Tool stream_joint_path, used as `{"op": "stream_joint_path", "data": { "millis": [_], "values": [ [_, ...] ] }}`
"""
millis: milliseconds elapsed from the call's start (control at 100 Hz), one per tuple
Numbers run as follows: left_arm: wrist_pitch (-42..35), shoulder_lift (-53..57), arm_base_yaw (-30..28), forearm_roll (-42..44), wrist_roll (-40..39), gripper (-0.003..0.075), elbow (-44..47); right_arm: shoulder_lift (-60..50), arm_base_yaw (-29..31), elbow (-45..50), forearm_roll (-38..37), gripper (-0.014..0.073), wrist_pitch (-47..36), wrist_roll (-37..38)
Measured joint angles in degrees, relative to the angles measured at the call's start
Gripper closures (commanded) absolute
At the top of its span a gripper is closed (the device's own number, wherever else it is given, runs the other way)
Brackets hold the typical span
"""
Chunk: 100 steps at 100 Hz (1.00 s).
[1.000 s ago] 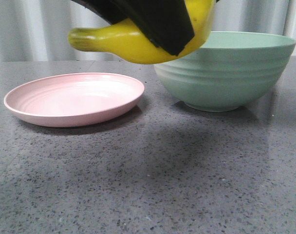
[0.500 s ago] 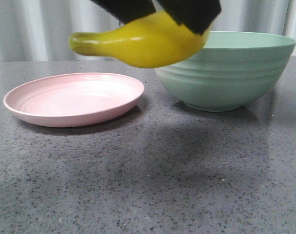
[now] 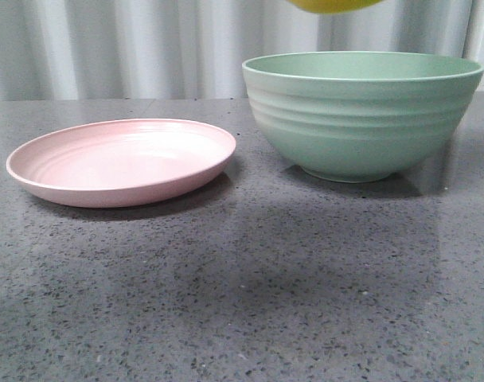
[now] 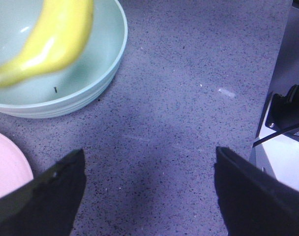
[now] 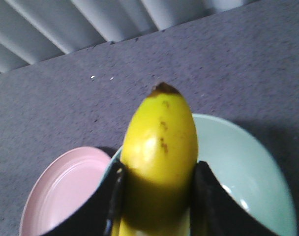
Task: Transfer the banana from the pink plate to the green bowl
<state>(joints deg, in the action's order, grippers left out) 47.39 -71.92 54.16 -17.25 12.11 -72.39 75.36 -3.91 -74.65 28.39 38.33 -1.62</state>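
My right gripper (image 5: pixel 157 196) is shut on the yellow banana (image 5: pixel 159 157), holding it in the air above the pale green bowl (image 5: pixel 243 177). In the front view only the banana's underside (image 3: pixel 331 5) shows at the top edge, over the bowl (image 3: pixel 361 119). The pink plate (image 3: pixel 122 159) lies bare to the bowl's left and also shows in the right wrist view (image 5: pixel 66 187). My left gripper (image 4: pixel 149 167) is open and empty over the table, near the bowl (image 4: pixel 80 88); the banana (image 4: pixel 51 39) hangs blurred above the bowl there.
The grey speckled table (image 3: pixel 242 302) stretches toward the front. A white curtain (image 3: pixel 107 48) hangs behind. In the left wrist view the table's edge and a white and black fixture (image 4: pixel 287 128) sit at one side.
My right gripper has lifted the banana up and to the right, from beside the bowl's rim to above the bowl; gripper and most of the banana have left the front view.
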Motion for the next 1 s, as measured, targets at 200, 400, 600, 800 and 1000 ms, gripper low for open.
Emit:
{"op": "stream_joint_path", "data": {
  "millis": [200, 400, 600, 800, 1000],
  "values": [
    [-1.1, 0.0, 0.0, 0.0, -0.7, 0.0225, 0.0, 3.6, 0.9, 0.0, -1.0, 0.0544, -1.1, -0.1],
    [-1.8, 0.0, 0.0, -0.2, -0.9, 0.0225, 0.0, 7.8, 0.7, 0.0, -1.0, 0.0223, -1.3, -0.2],
    [-2.6, 0.0, 0.0, -0.4, -0.9, 0.0225, 0.0, 8.1, 0.7, 0.0, -1.0, 0.0217, -1.8, -0.3],
    [-2.9, 0.0, 0.0, -0.5, -0.9, 0.0230, 0.0, 7.9, 0.7, 0.0, -1.0, 0.0232, -1.4, -2.2],
    [-2.9, 0.0, 0.0, -0.5, -1.3, 0.0599, 0.0, 3.6, 0.7, 0.0, -1.7, 0.0627, 2.2, -5.2]
  ]
}}
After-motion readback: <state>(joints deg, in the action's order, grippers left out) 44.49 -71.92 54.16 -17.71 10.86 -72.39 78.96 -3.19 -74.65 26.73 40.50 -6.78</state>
